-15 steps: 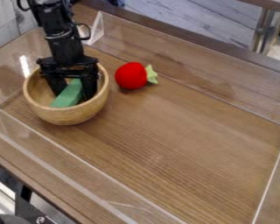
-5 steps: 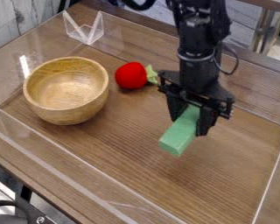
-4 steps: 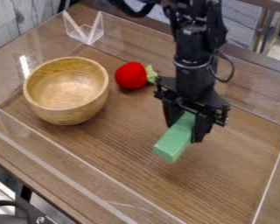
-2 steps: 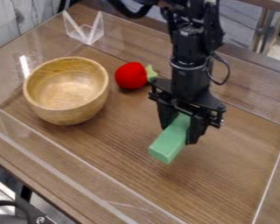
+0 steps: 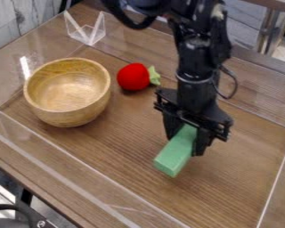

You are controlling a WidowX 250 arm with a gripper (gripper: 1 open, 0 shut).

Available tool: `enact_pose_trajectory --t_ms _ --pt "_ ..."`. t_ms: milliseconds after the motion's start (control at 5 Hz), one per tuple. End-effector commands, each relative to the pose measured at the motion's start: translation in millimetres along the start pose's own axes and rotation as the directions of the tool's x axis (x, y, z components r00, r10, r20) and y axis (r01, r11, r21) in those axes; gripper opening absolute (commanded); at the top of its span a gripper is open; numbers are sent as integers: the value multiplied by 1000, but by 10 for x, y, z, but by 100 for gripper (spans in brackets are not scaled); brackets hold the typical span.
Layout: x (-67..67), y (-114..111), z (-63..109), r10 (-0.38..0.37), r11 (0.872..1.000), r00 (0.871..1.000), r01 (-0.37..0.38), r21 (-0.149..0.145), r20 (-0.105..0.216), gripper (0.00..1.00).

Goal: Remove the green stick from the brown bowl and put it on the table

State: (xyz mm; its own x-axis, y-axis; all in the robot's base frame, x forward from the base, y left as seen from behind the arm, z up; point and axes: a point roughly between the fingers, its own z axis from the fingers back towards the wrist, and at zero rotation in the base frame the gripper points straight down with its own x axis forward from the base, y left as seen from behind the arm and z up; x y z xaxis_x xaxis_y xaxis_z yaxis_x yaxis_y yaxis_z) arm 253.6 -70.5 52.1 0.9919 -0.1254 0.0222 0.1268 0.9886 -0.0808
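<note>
Wood-grain table [image 5: 246, 169] with low clear acrylic walls is what you're working on; the brown bowl [image 5: 69, 91] sits empty toward the left edge, with a red strawberry toy [image 5: 136, 77] just beside it on the right. Your gripper [image 5: 191, 135] points straight down over the middle of the table, jaws clamped on the upper end of the green stick [image 5: 175, 155]. The stick hangs tilted from the fingers, its lower end slanting down and toward the near edge, at or just above the wood; I can't tell from this view whether it's touching yet. It's well apart from the bowl and clear of the strawberry. Risks as I see them: if you let go while the stick is this tilted and not fully down, it will probably tip over and may slide or bounce toward the near wall. If you keep pushing down with the low end already on the wood, the stick could lever in the jaws, twist out of the grip, or load the wrist. Opening too little and lifting could drag it back up with one finger. I'd settle the low end gently, then open fully before retreating straight up.
</note>
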Motion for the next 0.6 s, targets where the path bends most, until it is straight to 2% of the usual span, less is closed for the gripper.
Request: enact_pose_trajectory --t_ms 0,200,400 --pt "98 26 27 31 999 998 -32 13 54 0" --pt "113 52 -2 63 998 997 -64 24 55 0" --pt "102 228 -68 90 995 994 -92 34 57 0"
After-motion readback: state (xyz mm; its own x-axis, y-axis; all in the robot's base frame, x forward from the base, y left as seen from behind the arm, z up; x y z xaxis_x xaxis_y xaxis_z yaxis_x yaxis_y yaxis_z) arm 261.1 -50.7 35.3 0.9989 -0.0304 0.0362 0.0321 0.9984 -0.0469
